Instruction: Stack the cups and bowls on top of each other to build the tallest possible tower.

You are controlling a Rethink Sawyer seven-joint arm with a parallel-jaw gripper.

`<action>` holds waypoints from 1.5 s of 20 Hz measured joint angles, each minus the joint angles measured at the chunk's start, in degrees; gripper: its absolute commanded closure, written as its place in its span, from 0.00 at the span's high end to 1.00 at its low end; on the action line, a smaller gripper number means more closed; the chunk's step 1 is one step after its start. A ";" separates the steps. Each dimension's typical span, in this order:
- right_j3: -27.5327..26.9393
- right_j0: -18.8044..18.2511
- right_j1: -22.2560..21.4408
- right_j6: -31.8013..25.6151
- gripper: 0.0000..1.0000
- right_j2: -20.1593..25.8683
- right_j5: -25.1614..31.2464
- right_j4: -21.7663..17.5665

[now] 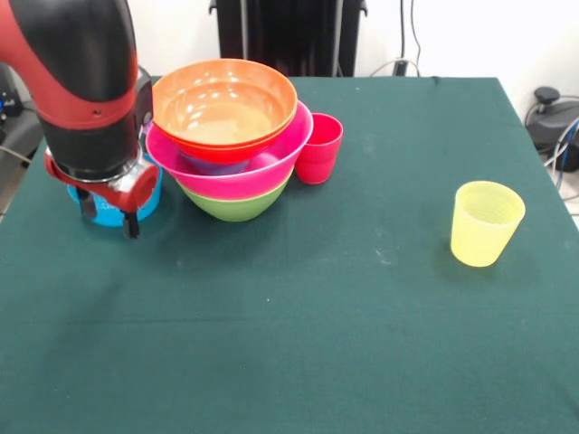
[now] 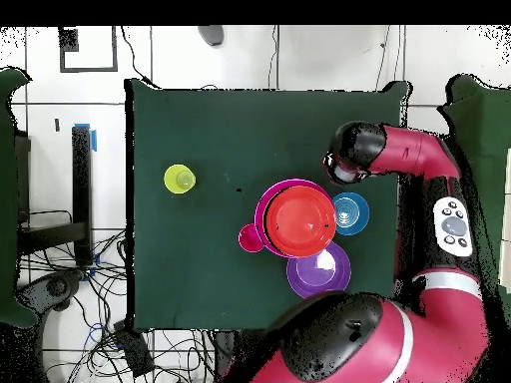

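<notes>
The tower (image 1: 231,154) stands at the back left: a green bowl (image 1: 237,206) at the bottom, the big pink bowl (image 1: 271,167) in it, and orange bowls (image 1: 224,104) on top. A purple patch shows under the orange. The tower also shows in the overhead view (image 2: 296,219). The red cup (image 1: 318,149) stands upright, touching the tower's right side. The yellow cup (image 1: 487,222) stands alone at the right. My gripper (image 1: 109,215) is open and empty, low over the table, just in front of a small blue bowl (image 1: 149,201) left of the tower.
In the overhead view a purple bowl (image 2: 321,271) lies beside the tower toward the robot's base. The blue bowl (image 2: 350,212), red cup (image 2: 250,237) and yellow cup (image 2: 180,180) also show there. Cables and equipment lie beyond the green table's (image 1: 298,334) edges.
</notes>
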 measured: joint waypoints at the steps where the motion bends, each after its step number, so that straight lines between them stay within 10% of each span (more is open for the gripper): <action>1: -0.88 0.34 0.47 0.00 1.00 -0.02 0.34 0.27; 16: -5.10 5.75 2.54 0.00 1.00 -0.40 2.25 3.54; 30: 5.98 -1.05 -4.64 0.00 1.00 -1.77 1.03 5.39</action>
